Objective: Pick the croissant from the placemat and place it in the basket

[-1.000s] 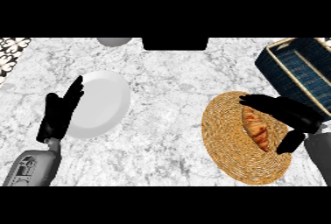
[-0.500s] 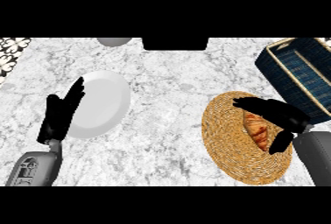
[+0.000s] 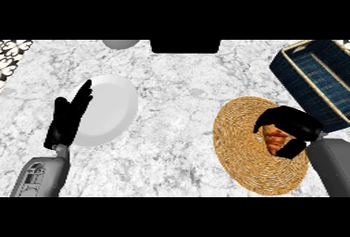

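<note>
The right hand (image 3: 290, 126) sits curled over the croissant (image 3: 276, 139), its fingers bent down round the pastry's upper end and its thumb closing in from the lower right, so it holds the croissant between them. Much of the pastry is hidden under the black fingers; only its golden-brown middle shows in the gap below the palm. The croissant lies on the round woven placemat (image 3: 246, 152), toward the mat's right side, and I cannot tell whether it is touching the mat or just raised off it. The grey right forearm comes in just right of the placemat's lower part.

Well to the left of the placemat, the left hand (image 3: 68, 120) rests open with straight fingers pointing up and away, holding nothing. It lies along the left rim of a white plate (image 3: 109, 111), overlapping that rim, and its grey forearm shows below it.

Beyond the placemat, up and to its right, stands the dark blue basket (image 3: 321, 92) with a pale rim, its near corner close to the mat's upper right edge. Farther off, up and left of the placemat, a grey round object (image 3: 120, 44) and a black block (image 3: 184, 46) show at the marble counter's (image 3: 178, 92) far edge.
</note>
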